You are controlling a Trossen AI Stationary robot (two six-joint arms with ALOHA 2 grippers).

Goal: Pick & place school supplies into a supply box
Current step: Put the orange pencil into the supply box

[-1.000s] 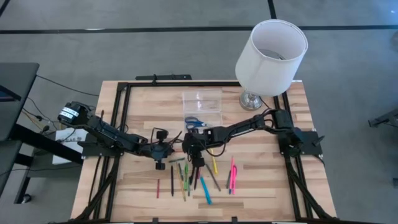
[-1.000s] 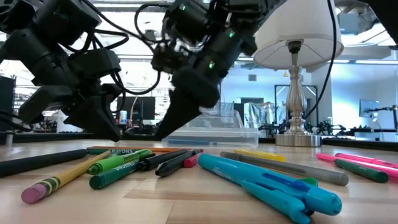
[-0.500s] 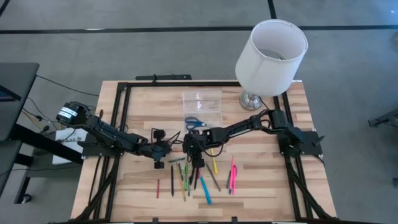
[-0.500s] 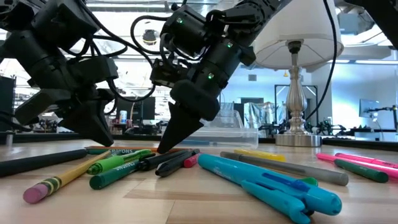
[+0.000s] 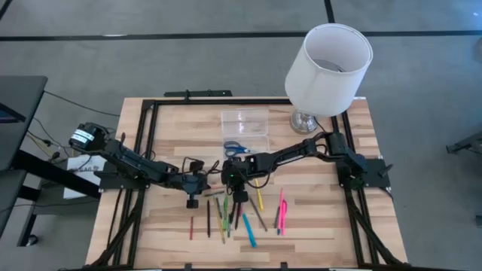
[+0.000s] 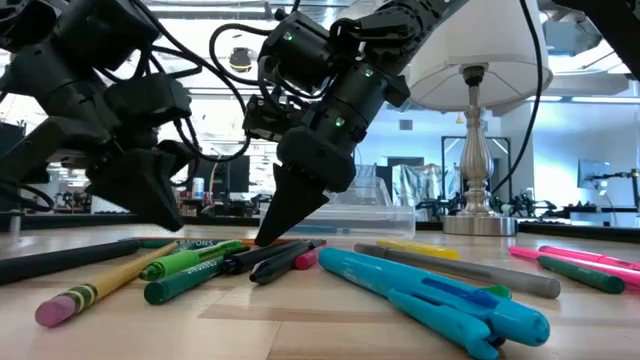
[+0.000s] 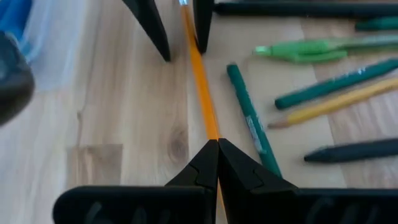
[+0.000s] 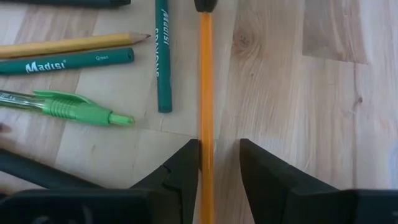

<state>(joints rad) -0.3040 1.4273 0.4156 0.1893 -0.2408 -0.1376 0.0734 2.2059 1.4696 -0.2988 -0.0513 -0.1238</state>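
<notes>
I have the right gripper (image 8: 216,163) down on the table, its fingers part-open astride the orange pencil (image 8: 205,87), one finger seemingly touching it. The left gripper (image 7: 217,144), pinched shut, rests at the pencil's other end. This is the grasp step; next I must close squarely, lift, and carry it to the clear supply box (image 5: 244,120) holding the blue-handled scissors (image 5: 235,147).
</notes>
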